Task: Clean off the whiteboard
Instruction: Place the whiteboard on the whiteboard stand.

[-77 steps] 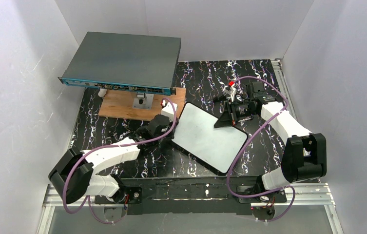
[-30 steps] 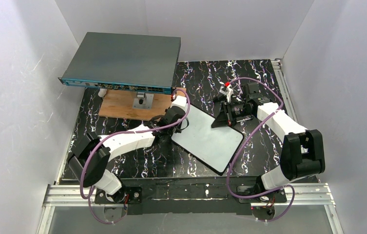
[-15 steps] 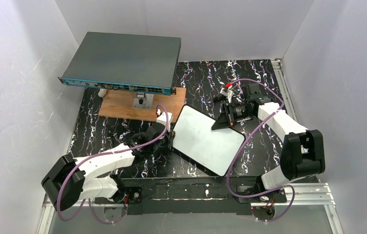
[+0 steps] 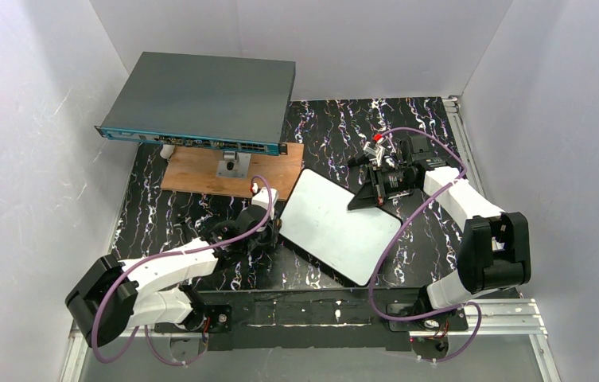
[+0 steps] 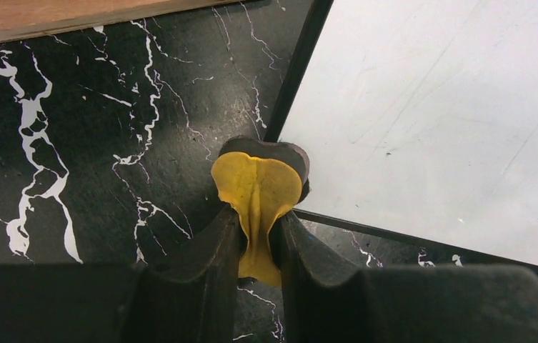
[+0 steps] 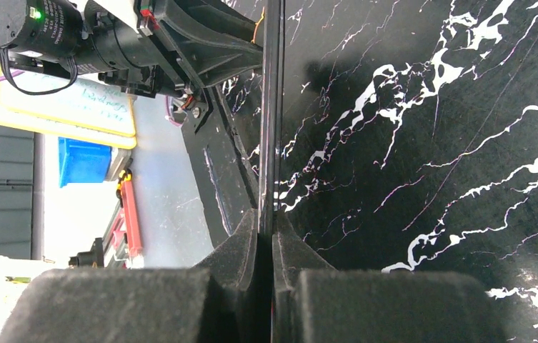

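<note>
The whiteboard [image 4: 336, 225] lies tilted on the black marbled table, its white face [image 5: 430, 121] looking wiped, with only faint smudges. My left gripper [image 4: 272, 231] sits at the board's near-left corner. In the left wrist view it [image 5: 257, 229] is shut on a yellow eraser pad [image 5: 258, 187], whose dark underside rests against the board's black rim at that corner. My right gripper [image 4: 363, 197] is at the board's far right edge. In the right wrist view it [image 6: 266, 221] is shut on the thin black edge of the whiteboard [image 6: 271, 128], which shows edge-on.
A large grey box with a blue front edge [image 4: 200, 99] stands at the back left, over a brown wooden plank [image 4: 200, 171] with a small metal bracket [image 4: 232, 165]. White walls close in on three sides. Metal rails [image 4: 312, 318] run along the near edge.
My left gripper has drawn the eraser back from the board's left part to its near-left corner. The board has shifted slightly. The right gripper keeps its hold.
</note>
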